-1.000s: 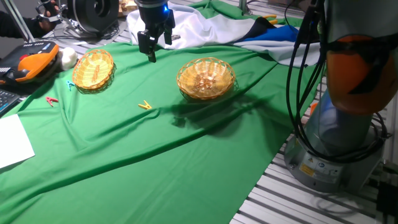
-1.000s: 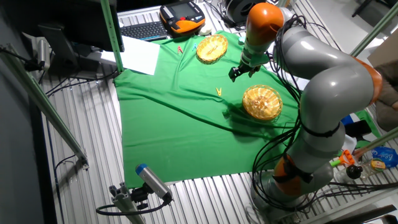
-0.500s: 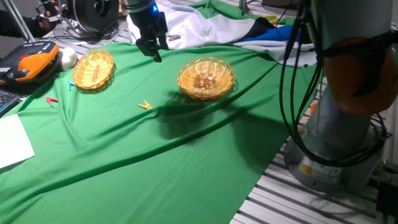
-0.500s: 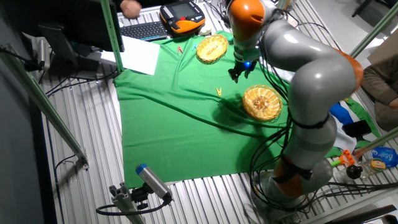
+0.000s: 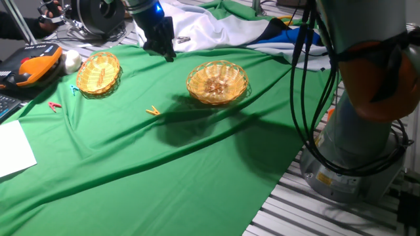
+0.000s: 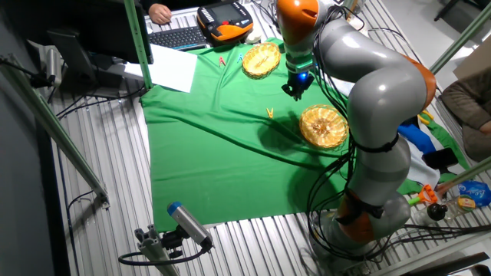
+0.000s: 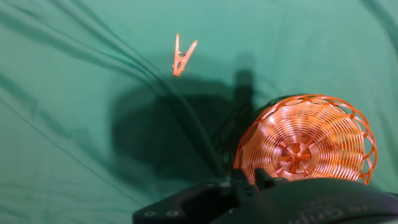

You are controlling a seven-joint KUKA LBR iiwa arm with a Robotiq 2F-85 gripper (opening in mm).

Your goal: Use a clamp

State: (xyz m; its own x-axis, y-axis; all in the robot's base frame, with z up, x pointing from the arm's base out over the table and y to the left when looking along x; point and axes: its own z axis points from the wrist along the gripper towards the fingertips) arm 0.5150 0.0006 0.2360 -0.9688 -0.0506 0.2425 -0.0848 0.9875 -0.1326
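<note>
Hand view, V-shaped clamp [image 7: 183,56] on creased green cloth [image 7: 74,93], round woven basket [image 7: 305,143]

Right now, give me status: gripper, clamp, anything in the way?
Gripper up above the cloth, carrying nothing, jaw state unclear. Clamp lying free on green cloth, untouched. Wicker basket right of it, apart; path clear.
</note>
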